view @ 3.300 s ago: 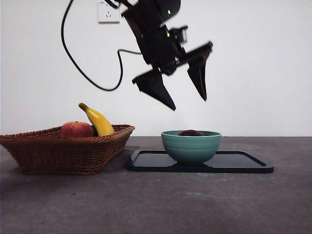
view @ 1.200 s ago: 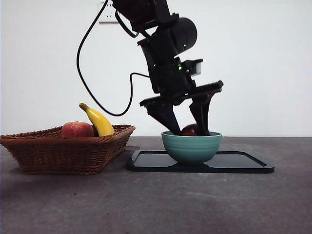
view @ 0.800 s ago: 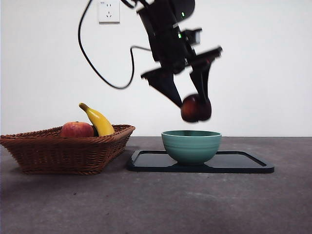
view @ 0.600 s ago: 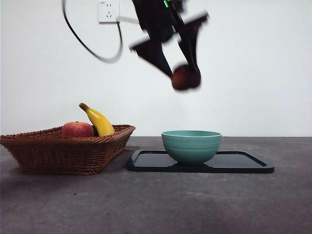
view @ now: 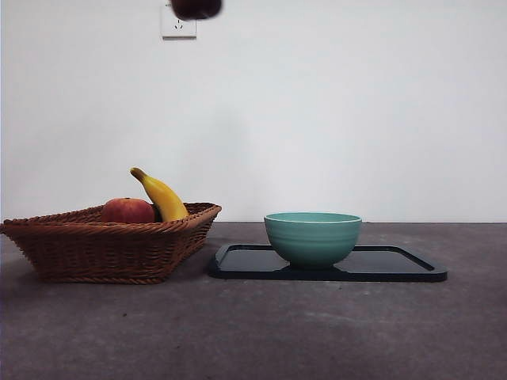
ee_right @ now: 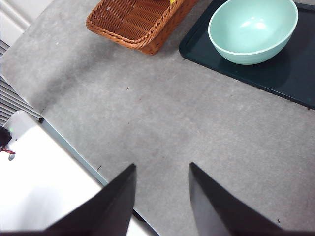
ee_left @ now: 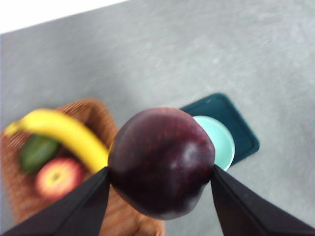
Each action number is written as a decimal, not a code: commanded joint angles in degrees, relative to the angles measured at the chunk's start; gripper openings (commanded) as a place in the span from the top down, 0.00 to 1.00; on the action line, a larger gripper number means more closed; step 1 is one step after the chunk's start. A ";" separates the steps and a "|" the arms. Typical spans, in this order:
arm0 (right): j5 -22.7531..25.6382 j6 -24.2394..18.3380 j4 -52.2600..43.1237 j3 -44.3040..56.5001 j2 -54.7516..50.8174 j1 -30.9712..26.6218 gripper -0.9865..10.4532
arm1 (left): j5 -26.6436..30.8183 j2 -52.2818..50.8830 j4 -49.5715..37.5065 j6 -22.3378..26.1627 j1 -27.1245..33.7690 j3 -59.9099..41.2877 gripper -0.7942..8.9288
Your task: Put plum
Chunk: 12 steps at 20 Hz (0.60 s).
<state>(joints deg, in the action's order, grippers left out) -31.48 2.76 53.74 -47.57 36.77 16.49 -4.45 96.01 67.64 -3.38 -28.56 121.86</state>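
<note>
Left wrist view is showing the left gripper [ee_left: 160, 189] pinching the round, glossy, dark maroon plum [ee_left: 161, 162] between its two black jaws, one pressing on each side of the fruit. The plum is hanging high above the grey table [ee_left: 275, 59], with the brown woven wicker basket [ee_left: 101, 123] and the dark rectangular tray [ee_left: 241, 130] lying far beneath it. Inside the basket a yellow curved banana [ee_left: 64, 132], a red-orange apple [ee_left: 56, 177] and a blurred green item [ee_left: 37, 152] are resting.

Front view is catching only the underside of the plum [view: 196, 8] at the upper edge, over the basket's side of the scene, in front of a white wall socket [view: 177, 27]. The basket [view: 111, 245] is sitting on the table [view: 253, 332] just beside the tray [view: 396, 265], on which a pale teal ceramic bowl [view: 312, 237] is standing upright with nothing showing above its rim.

Right wrist view is showing the right gripper [ee_right: 161, 196] waiting over bare table, jaws spread apart and holding nothing, well apart from the bowl [ee_right: 253, 29].
</note>
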 commanded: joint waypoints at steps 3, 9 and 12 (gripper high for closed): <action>-0.02 -0.90 -0.57 -0.42 0.17 0.28 0.76 | 0.04 -2.34 2.71 1.70 2.14 1.18 0.64; -0.04 -0.87 -0.55 -0.42 0.17 0.28 0.76 | 0.04 -8.28 -0.87 2.05 3.85 -11.93 0.64; -0.04 -0.87 -0.52 -0.42 0.17 0.28 0.76 | 0.07 -14.21 -10.16 1.27 4.74 -26.67 0.64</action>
<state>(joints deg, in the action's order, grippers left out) -31.51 2.76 53.74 -47.57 36.77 16.49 -4.40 81.87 58.89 -2.24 -23.57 96.01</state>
